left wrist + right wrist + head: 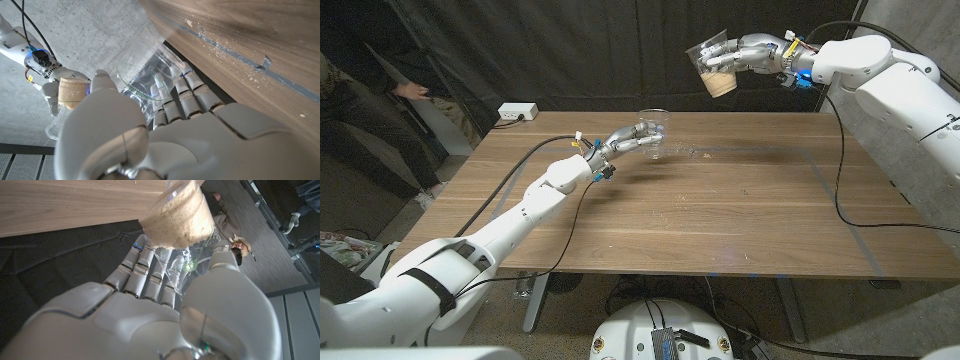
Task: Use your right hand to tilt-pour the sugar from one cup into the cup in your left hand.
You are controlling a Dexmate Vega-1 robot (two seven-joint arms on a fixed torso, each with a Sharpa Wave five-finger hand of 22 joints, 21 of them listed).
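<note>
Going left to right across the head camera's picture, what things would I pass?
Person's hand → white power strip → left hand holding the empty clear cup → sugar-filled cup → right hand gripping it, raised above the table.

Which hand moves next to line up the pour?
Probably right. The right hand holds the sugar cup raised, off to the side of the empty cup in the left hand, above the table.

Tilted sugar-filled cup [712, 68] held high; empty clear cup [655, 130] below.
</note>
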